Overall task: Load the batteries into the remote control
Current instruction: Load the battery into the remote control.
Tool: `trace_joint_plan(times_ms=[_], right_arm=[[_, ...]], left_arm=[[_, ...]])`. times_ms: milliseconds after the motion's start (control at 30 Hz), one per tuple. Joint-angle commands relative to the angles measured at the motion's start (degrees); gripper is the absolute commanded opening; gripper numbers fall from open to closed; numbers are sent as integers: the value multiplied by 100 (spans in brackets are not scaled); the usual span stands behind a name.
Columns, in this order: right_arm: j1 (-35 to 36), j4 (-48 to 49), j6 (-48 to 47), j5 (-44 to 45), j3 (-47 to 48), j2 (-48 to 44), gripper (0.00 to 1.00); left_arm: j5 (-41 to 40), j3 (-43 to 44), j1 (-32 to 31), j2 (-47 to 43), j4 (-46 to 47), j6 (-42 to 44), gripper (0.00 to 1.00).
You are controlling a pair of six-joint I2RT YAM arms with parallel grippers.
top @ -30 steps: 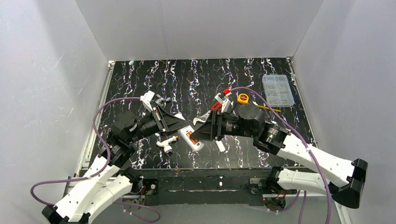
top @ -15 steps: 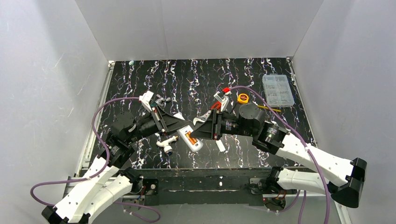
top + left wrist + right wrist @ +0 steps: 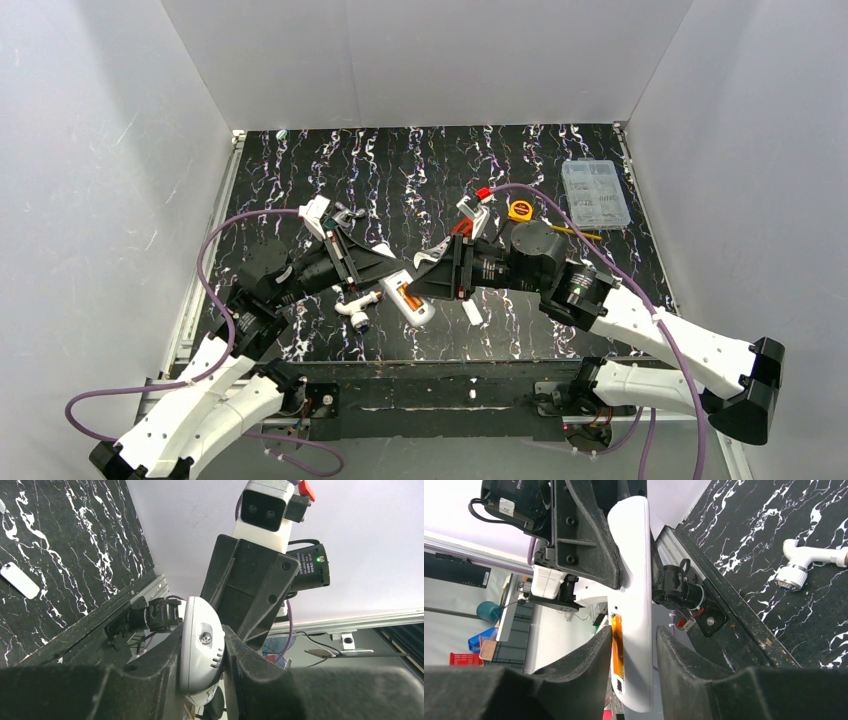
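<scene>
L hand (image 3: 201,632) clamps remote control (image 3: 631,555) aloft as brace; R hand (image 3: 634,636) astride it, grip unclear, prob seating battery (image 3: 617,645).

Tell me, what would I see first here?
A white remote control sits mid-table, caught from both sides. The left gripper pinches its end, and the right gripper straddles its body. An orange battery sits in its recess.

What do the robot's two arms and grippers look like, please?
The left arm and right arm have white shells near the base, black motor joints beyond, and a purple cable each. The left gripper and right gripper are black with wedge-shaped fingers and white camera blocks.
</scene>
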Motion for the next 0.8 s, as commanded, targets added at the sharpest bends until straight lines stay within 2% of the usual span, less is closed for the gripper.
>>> trace_joint_plan(times_ms=[0,133,433,767], right_arm=[[39,573,-148,-109,29,-40,49],[39,631,-147,-310,74,86,53],[97,649,-294,-536,202,260,52],[98,836,-217,-519,48,222,16]], left_arm=[[225,243,-19,-55,470,10,0],[226,247,-19,-11,503,-10,0],[199,247,-19,-36,457,6,0],[171,222,-19,-113,420,7,0]])
